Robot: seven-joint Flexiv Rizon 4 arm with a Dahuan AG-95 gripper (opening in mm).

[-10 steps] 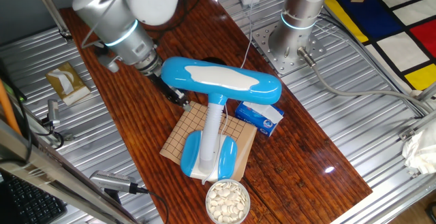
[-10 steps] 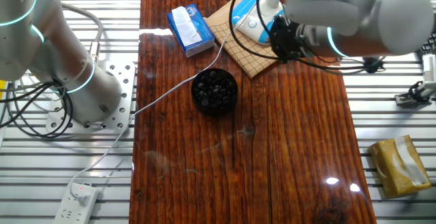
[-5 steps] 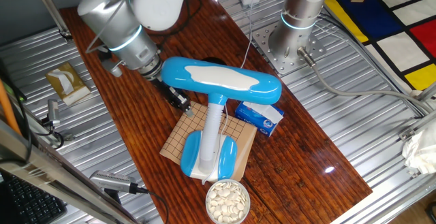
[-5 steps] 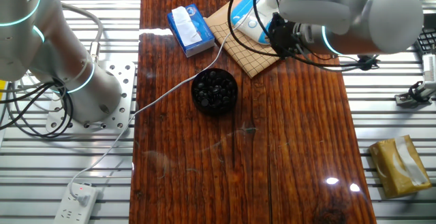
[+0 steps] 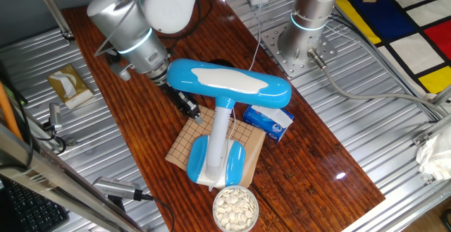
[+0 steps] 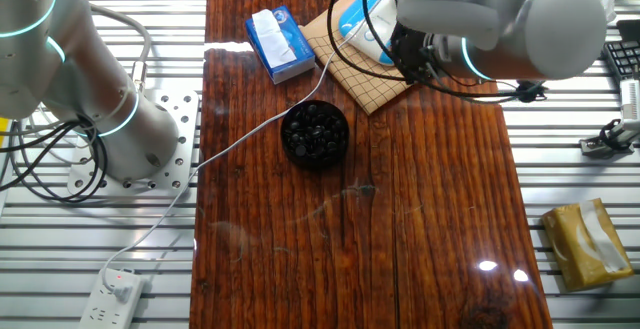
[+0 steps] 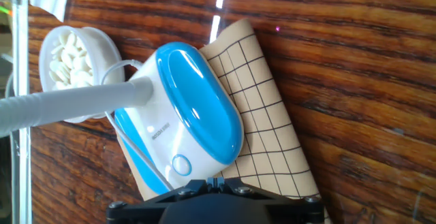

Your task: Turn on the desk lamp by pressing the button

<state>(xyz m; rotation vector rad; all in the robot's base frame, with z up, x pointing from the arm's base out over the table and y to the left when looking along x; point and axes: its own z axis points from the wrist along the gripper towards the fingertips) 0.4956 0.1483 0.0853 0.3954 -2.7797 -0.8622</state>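
Note:
The desk lamp has a long sky-blue head (image 5: 225,82) with a white panel, a white stem (image 5: 222,130) and a blue-and-white base (image 5: 215,160) standing on a gridded board (image 5: 182,146). In the hand view the base (image 7: 197,108) fills the middle, and a small round button (image 7: 180,163) shows on its white side. My gripper (image 7: 214,182) sits just below that button, its two dark fingertips pressed together, shut on nothing. From the fixed view the gripper (image 5: 192,110) hangs under the lamp head, over the board's far edge. The arm hides the fingertips in the other fixed view.
A bowl of white stones (image 5: 235,207) stands right in front of the lamp base. A bowl of black stones (image 6: 315,132) and a small blue-and-white box (image 6: 278,41) lie beyond the board. A white cord (image 6: 240,139) runs to a power strip (image 6: 110,294). A second arm's base (image 5: 303,45) stands at the back.
The arm has moved the gripper a little along the board toward the lamp base. The lamp and the other objects have not moved.

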